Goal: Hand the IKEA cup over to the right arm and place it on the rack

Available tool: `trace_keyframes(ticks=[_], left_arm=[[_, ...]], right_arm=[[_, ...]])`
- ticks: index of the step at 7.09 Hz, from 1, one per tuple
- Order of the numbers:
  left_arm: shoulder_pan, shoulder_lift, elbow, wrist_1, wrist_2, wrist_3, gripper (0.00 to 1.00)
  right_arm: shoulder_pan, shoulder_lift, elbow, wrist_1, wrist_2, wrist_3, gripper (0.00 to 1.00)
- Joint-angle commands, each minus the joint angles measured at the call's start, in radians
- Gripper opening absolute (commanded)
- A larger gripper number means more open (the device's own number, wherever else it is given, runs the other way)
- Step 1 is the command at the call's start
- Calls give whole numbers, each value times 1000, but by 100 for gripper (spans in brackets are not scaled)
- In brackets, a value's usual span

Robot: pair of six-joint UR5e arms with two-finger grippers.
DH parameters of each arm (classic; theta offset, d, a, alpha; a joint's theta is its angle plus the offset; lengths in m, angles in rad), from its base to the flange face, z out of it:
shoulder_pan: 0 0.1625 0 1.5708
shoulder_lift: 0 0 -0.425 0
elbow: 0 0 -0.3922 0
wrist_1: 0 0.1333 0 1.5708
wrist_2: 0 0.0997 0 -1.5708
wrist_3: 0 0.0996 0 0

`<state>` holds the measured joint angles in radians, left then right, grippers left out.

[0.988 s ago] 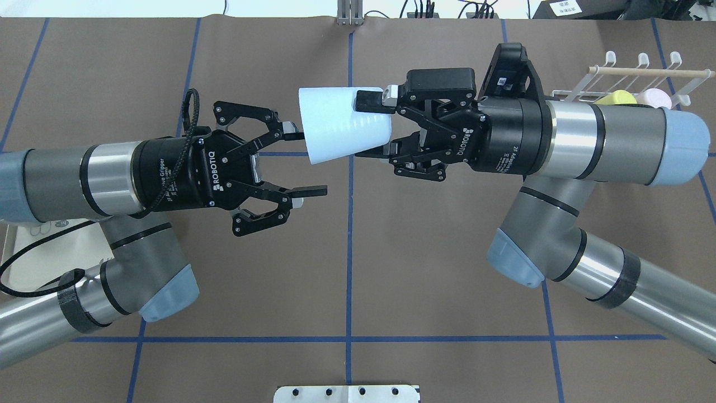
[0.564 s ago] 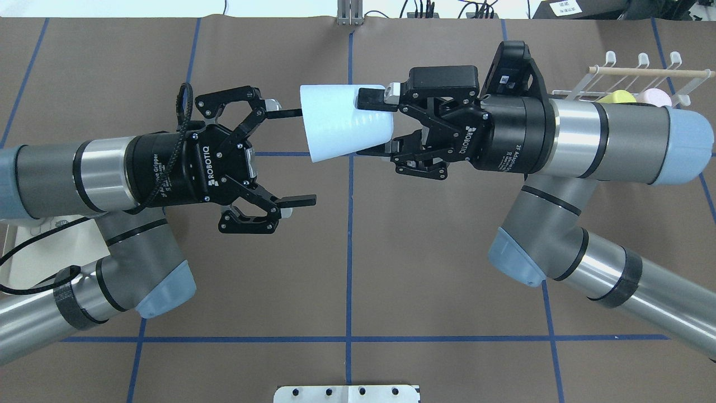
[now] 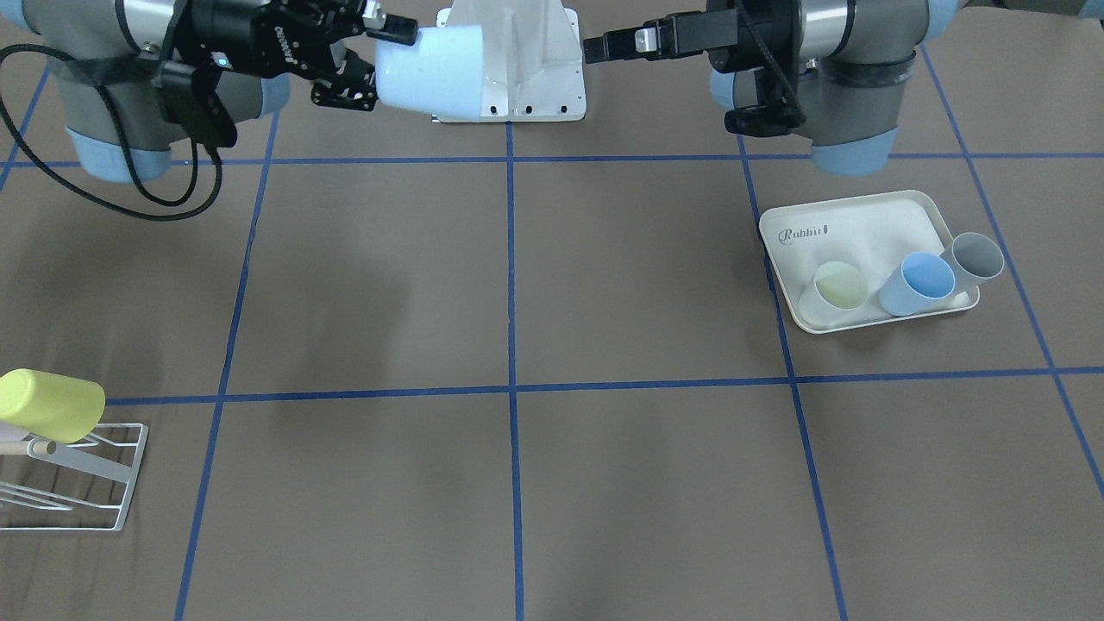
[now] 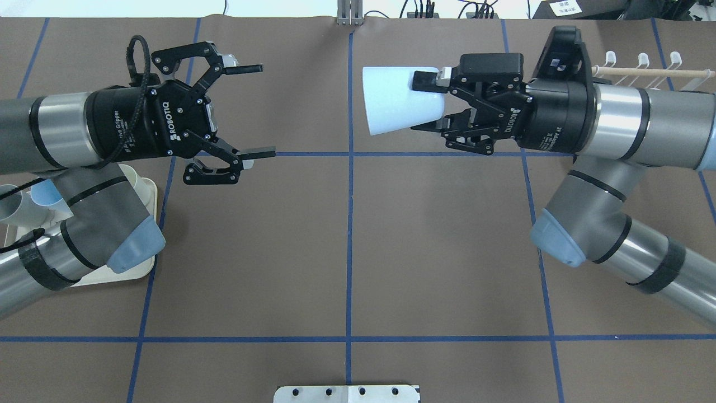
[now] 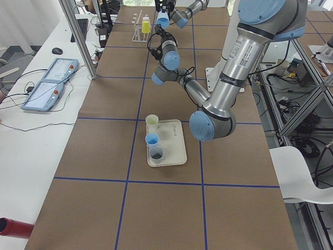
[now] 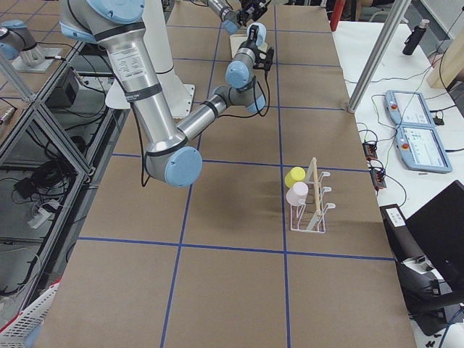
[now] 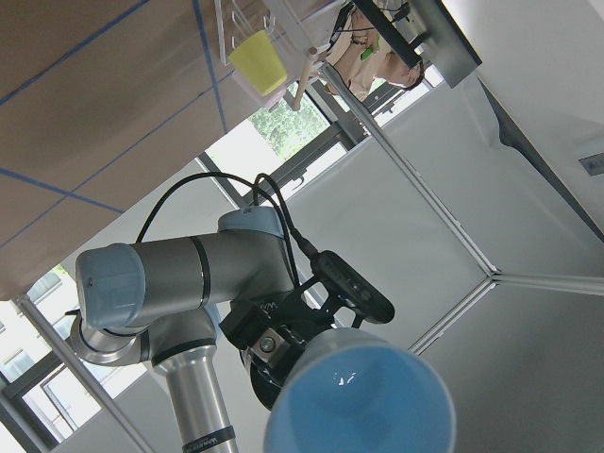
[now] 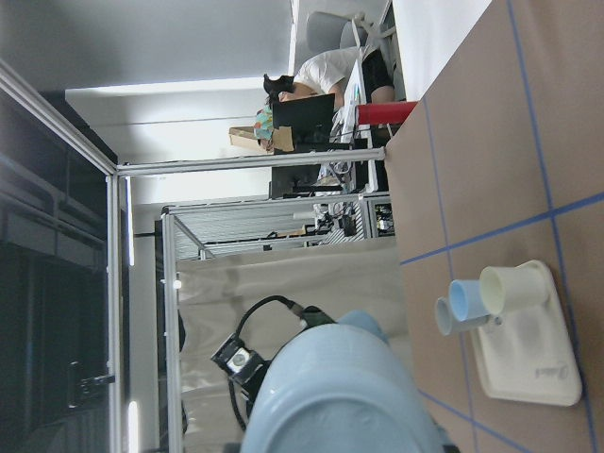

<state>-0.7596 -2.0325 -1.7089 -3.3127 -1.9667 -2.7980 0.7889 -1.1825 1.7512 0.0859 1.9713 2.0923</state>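
Note:
The light blue IKEA cup [image 4: 398, 107] lies sideways in the air, mouth toward the left arm. My right gripper [image 4: 426, 106] is shut on its narrow base end; in the front view it [image 3: 373, 60] holds the cup [image 3: 435, 69] above the table's far edge. My left gripper [image 4: 267, 110] is open and empty, well apart from the cup. The left wrist view looks into the cup's mouth [image 7: 363, 401]. The white wire rack [image 4: 643, 71] with its wooden dowel stands behind the right arm; it carries a yellow cup [image 3: 50, 404].
A cream tray [image 3: 862, 220] under the left arm holds a cream [image 3: 838, 289], a blue [image 3: 918, 280] and a grey cup [image 3: 975, 257]. The rack [image 6: 313, 201] also carries a pink cup [image 6: 296, 194]. A white base plate [image 4: 347, 393] sits at the near edge.
The arms have drawn apart. My open left gripper pulled back to the left and away from the cup. My right gripper moved right with the cup still in it.

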Motion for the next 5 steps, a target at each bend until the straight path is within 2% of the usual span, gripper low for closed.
trace_keyframes(ticks=[1, 2, 3, 4, 5], left_arm=[[-64, 30, 3, 95, -105, 203, 100], [-104, 32, 5, 154, -154, 275, 100], [-145, 32, 5, 264, -238, 393, 100], [-185, 32, 5, 397, -329, 558, 100], [-234, 52, 5, 485, -378, 722, 100]], right_arm=[[90, -109, -1, -127, 65, -174, 22], [161, -150, 1, -208, 114, -269, 22], [250, -173, 1, -309, 194, -375, 22], [348, -172, 4, -457, 306, -511, 22], [431, -184, 10, -586, 364, -663, 22]])
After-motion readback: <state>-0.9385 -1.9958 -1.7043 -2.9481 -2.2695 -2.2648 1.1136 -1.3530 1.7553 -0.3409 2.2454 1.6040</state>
